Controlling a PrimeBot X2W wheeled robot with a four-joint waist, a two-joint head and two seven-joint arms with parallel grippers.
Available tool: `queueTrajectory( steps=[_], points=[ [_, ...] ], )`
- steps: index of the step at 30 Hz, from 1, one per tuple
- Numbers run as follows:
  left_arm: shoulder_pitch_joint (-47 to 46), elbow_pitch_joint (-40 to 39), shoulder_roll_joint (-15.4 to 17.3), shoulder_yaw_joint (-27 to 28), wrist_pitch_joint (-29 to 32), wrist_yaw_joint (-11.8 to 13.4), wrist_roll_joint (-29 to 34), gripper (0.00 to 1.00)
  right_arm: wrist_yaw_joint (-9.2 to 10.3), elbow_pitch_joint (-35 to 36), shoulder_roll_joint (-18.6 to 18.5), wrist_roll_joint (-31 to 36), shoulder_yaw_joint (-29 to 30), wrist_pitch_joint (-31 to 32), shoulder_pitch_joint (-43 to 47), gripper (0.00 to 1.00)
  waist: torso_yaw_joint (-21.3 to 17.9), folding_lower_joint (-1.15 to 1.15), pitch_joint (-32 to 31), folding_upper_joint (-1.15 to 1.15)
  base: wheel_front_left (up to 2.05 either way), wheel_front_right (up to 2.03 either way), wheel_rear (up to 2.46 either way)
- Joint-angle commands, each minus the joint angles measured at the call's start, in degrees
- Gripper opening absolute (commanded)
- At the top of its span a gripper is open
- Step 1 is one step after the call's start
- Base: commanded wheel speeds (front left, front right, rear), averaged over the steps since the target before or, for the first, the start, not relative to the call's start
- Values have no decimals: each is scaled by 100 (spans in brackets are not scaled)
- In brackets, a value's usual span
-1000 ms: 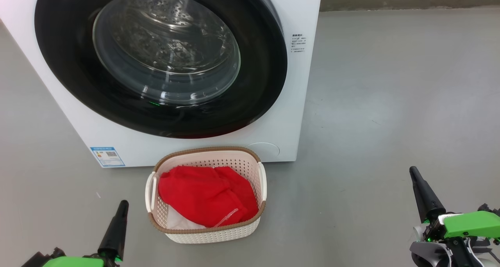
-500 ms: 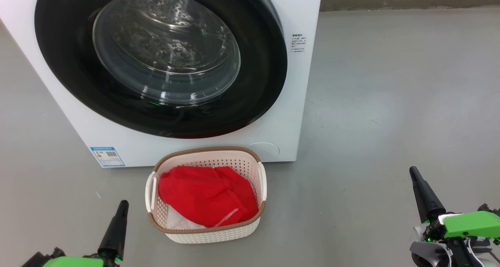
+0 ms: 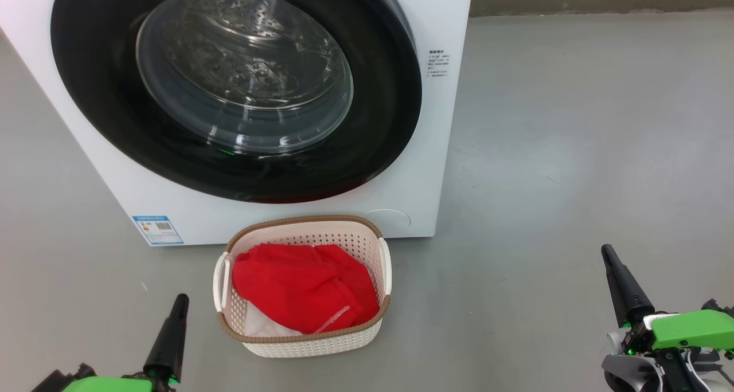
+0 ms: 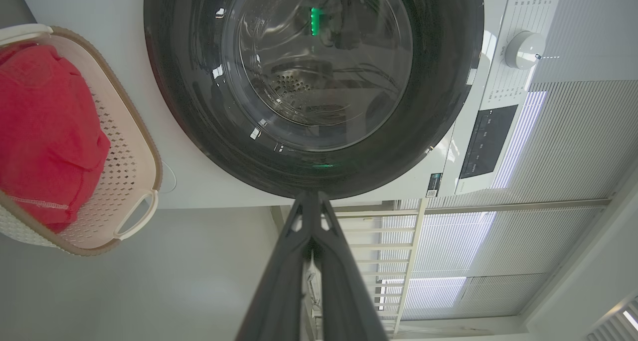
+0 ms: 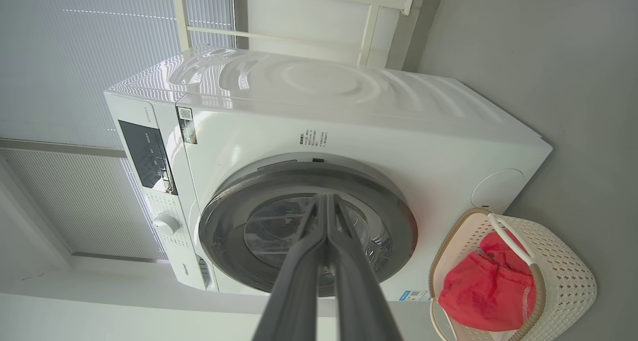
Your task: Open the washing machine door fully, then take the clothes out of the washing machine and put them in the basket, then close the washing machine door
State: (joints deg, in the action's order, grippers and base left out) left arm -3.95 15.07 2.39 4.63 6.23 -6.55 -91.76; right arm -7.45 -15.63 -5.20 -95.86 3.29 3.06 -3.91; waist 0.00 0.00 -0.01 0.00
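Note:
The washing machine [image 3: 447,14] stands at the top left of the head view, its black-rimmed door [image 3: 378,128] closed flat against the white front. On the floor before it sits the basket [image 3: 312,346] with the red clothes [image 3: 301,286] heaped inside. My left gripper [image 3: 182,299] rests low at the bottom left, shut and holding nothing, left of the basket. At the bottom right my right gripper [image 3: 606,251] is shut and holds nothing, well clear of the basket. The wrist views show the door [image 4: 189,111] [image 5: 224,231], basket [image 4: 134,136] [image 5: 568,276] and clothes [image 4: 45,131] [image 5: 478,291], with the fingertips of each gripper [image 4: 310,195] [image 5: 324,197] pressed together.
Grey floor [image 3: 573,151] spreads to the right of the machine, up to a wall base at the top. A blue label [image 3: 157,229] sits on the machine's lower front. Blinds and a window frame [image 4: 523,241] lie beyond the machine.

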Motion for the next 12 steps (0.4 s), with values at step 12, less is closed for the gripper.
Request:
queueTrajectory(
  steps=[12],
  points=[
    [-262,-118,49,200,31,-49,-32,0,-3,143,-53,42,-59,37,-251,0,0,0,0,0,0,0,0]
  ],
)
